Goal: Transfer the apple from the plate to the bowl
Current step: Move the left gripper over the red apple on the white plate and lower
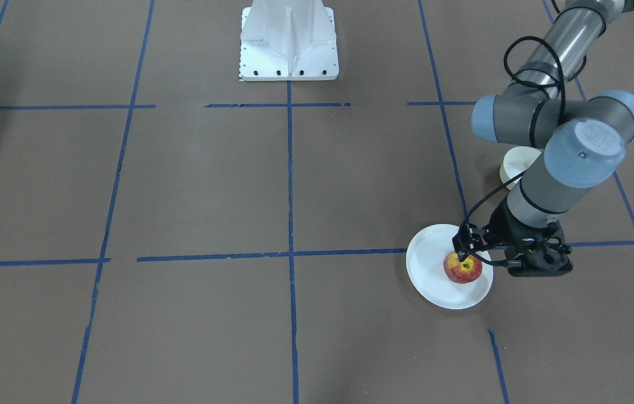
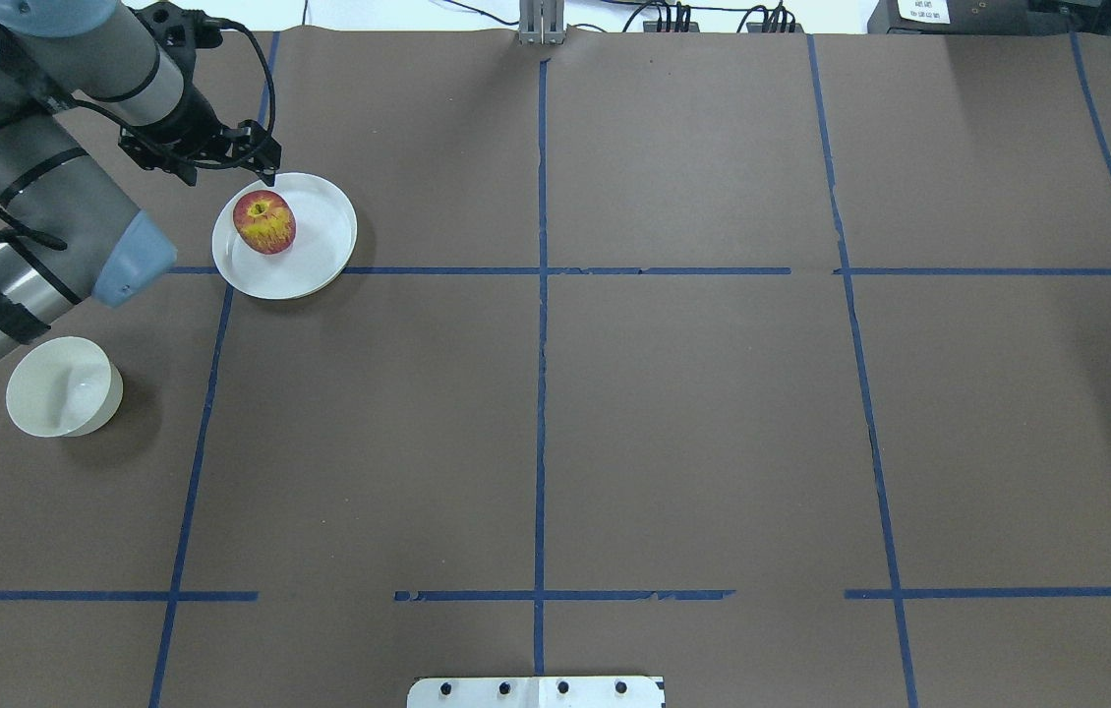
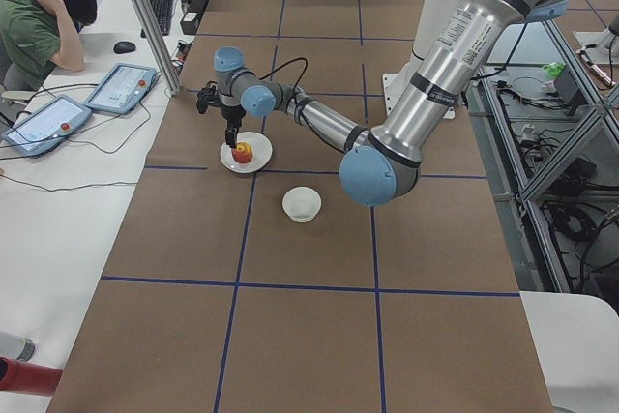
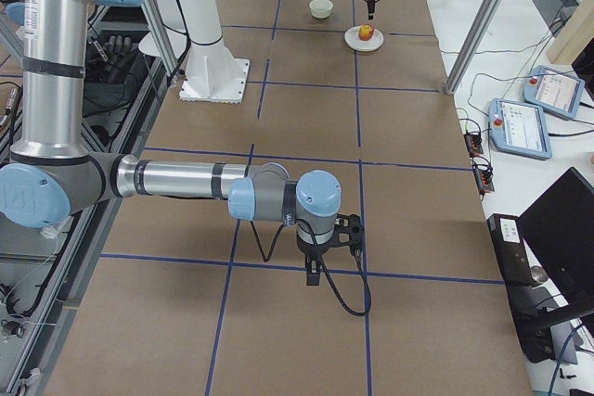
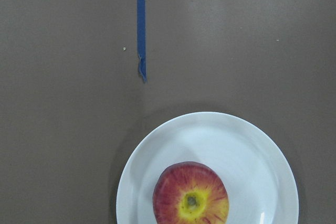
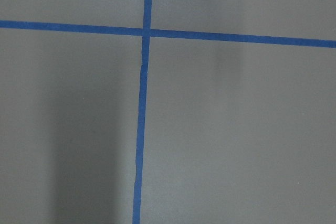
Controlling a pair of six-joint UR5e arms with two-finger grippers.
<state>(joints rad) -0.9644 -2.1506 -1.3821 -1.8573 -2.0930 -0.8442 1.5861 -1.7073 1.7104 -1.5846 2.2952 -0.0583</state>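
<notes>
Red apple (image 2: 264, 222) sits on the plate (image 2: 320, 241), upper left overhead. My left pincer (image 2: 269, 177) hovers just above, wide open (bowl (image 2: 59, 388) empty). I've grasp, carry and drop left.

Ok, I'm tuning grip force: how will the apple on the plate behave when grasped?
The apple is round, so it probably rolls if nudged off-centre. Its skin looks smooth: likely firm but slightly slippery. The glossy plate under it may slide too.
</notes>
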